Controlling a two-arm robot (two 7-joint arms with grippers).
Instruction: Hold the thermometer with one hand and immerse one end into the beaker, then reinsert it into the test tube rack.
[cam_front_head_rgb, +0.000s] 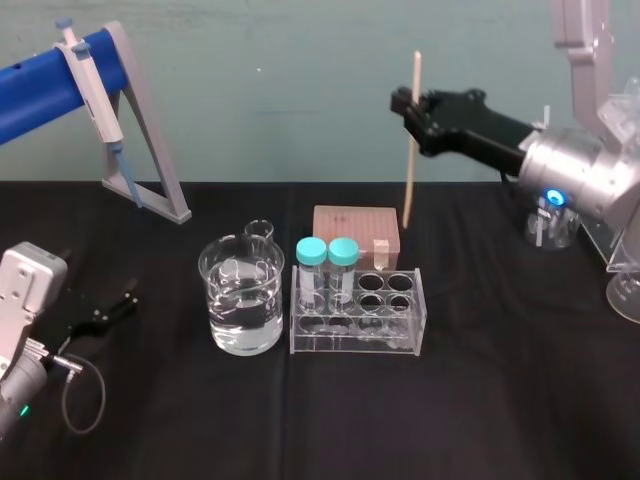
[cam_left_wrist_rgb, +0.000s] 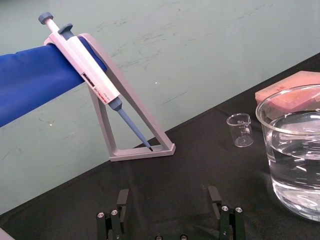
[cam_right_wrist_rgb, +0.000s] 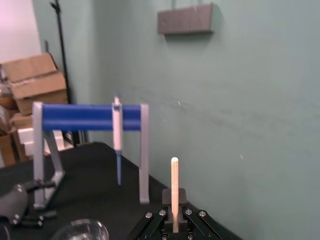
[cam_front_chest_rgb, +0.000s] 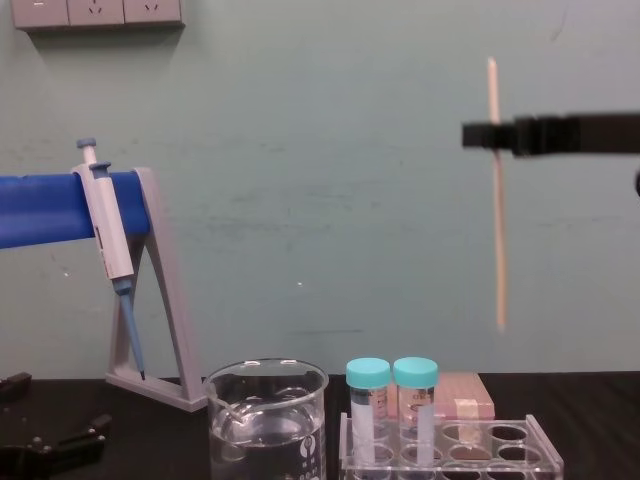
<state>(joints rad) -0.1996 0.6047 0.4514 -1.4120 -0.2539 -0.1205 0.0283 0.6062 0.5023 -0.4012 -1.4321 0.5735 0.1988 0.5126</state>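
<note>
1. The beaker (cam_front_head_rgb: 241, 300) stands on the worktop (cam_front_head_rgb: 480, 420) at 9 o'clock of the rack (cam_front_head_rgb: 355, 345), just beside it. Clear liquid fills it past half.
2. The rack holds two teal-capped tubes (cam_front_head_rgb: 312, 252), upright and side by side at its 9 o'clock end.
3. A small beaker (cam_front_head_rgb: 259, 232) sits at 12 o'clock of the beaker. A pink box (cam_front_head_rgb: 355, 225) lies at 12 o'clock of the rack, close behind it.
4. The thermometer (cam_front_head_rgb: 411, 160) hangs nearly upright in the air at about 1 o'clock of the rack. In the chest view its lower end is well above the rack.
5. The right pincer (cam_front_head_rgb: 410, 110) reaches in from 3 o'clock and pinches the thermometer on its upper part.
6. The left pincer (cam_front_head_rgb: 110, 308) lies low at 9 o'clock, jaws spread, holding nothing.
7. The worktop is black, with a pale green wall (cam_front_head_rgb: 300, 90) behind. At 11 o'clock a grey stand (cam_front_head_rgb: 152, 135) with a blue bar (cam_front_head_rgb: 40, 95) carries a pipette (cam_front_head_rgb: 92, 95).
8. Count: one beaker, one small beaker, one rack, two tubes, one thermometer, one pipette.
</note>
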